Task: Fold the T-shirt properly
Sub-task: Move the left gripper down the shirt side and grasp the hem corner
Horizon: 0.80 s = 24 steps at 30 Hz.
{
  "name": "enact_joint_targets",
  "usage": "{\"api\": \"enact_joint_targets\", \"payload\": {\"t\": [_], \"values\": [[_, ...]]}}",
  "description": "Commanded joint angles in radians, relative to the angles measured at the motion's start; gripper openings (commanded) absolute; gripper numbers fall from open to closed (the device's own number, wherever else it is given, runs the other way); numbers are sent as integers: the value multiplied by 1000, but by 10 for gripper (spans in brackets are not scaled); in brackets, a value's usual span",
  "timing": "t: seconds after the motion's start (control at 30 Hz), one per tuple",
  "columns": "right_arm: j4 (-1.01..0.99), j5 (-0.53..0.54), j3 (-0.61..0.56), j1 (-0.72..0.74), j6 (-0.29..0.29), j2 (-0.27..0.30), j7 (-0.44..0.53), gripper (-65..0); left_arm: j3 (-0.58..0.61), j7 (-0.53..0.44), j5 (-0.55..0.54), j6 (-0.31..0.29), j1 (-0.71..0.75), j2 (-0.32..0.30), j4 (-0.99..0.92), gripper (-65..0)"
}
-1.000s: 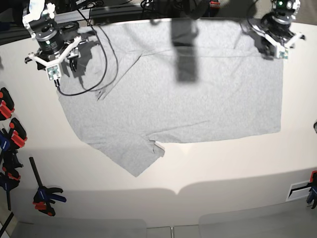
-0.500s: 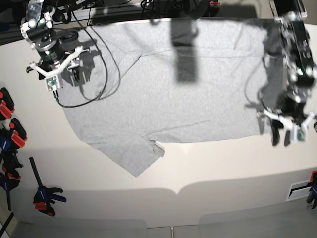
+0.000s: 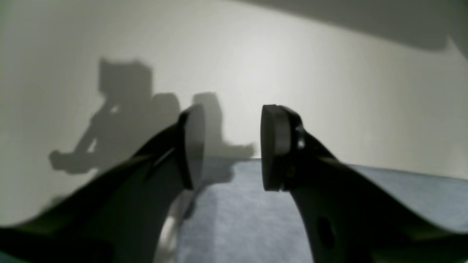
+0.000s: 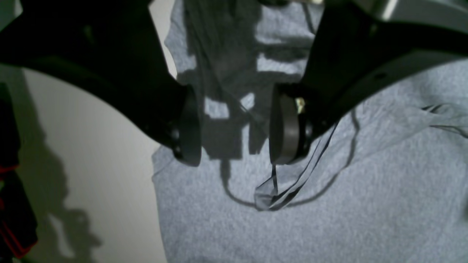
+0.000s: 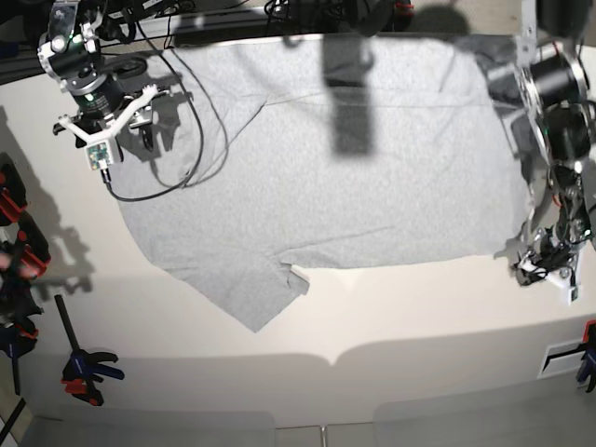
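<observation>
The light grey T-shirt (image 5: 326, 177) lies spread flat on the white table (image 5: 391, 317), plain side up, one sleeve pointing toward the near left. My left gripper (image 5: 543, 270) hangs low at the shirt's near right hem corner. In the left wrist view the left gripper (image 3: 232, 146) is open, with the hem edge (image 3: 252, 215) under it and bare table beyond. My right gripper (image 5: 126, 138) hovers over the shirt's far left edge. The right wrist view shows the right gripper (image 4: 236, 128) open above the cloth, close to a small raised fold (image 4: 274, 193).
A black cable (image 5: 191, 140) from the right arm loops over the shirt's left part. Red, black and blue clamps (image 5: 19, 251) lie along the table's left edge, with another clamp (image 5: 86, 366) lower down. A vent slot (image 5: 563, 356) sits near the right front.
The left arm swung from the shirt's far right corner to its near right hem corner and sank lower, its jaws a little wider. The right arm shifted only slightly.
</observation>
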Motion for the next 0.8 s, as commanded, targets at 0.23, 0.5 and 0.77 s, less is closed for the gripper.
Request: {"api": "enact_joint_targets", "payload": {"t": [0.23,0.5,0.77], "values": [[18,10,6,2,40,10,16,-355,-3,-200,107,11,-90,-32,-299,-418],[18,10,6,2,42,10,17,-355,-3,-112,80,12,-71,-34,-327,-418],[18,12,6,6,42,10,38,-355,-3,-68,-111,-156,-5,-34,-325,-423]]}}
